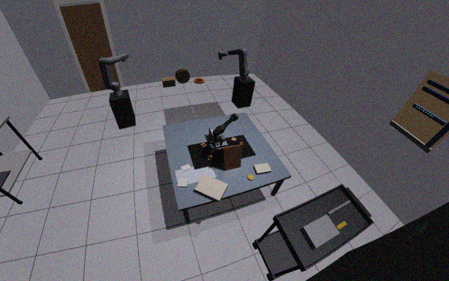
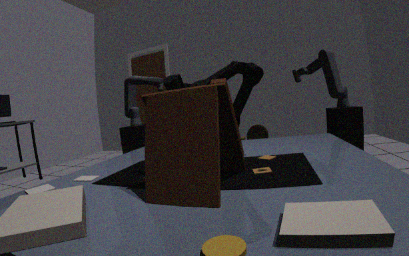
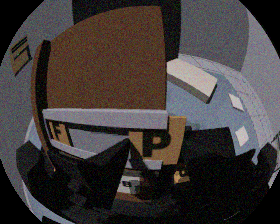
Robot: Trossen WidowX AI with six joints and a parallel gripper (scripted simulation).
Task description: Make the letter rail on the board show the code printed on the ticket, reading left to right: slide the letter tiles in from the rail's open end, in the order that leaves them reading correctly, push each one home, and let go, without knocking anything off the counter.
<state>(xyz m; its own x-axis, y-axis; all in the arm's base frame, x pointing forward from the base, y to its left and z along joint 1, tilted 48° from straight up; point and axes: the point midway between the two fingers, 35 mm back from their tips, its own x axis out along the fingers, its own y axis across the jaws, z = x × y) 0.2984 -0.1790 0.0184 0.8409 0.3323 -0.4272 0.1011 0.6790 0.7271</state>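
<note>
tool [image 3: 156,143] pinching p tile [image 3: 177,141] at rail's [image 3: 106,119] open end, f tile [image 3: 59,132] inside rail

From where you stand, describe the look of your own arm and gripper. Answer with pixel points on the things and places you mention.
The arm [image 1: 221,129] [image 2: 240,67] is black or very dark, with thick rounded segments and bulky joints. The gripper [image 3: 156,143] is equally dark, its fingers broad and wedge-shaped, narrowing toward the tips. I can't make out any cables or markings in this dim, grainy light.
</note>
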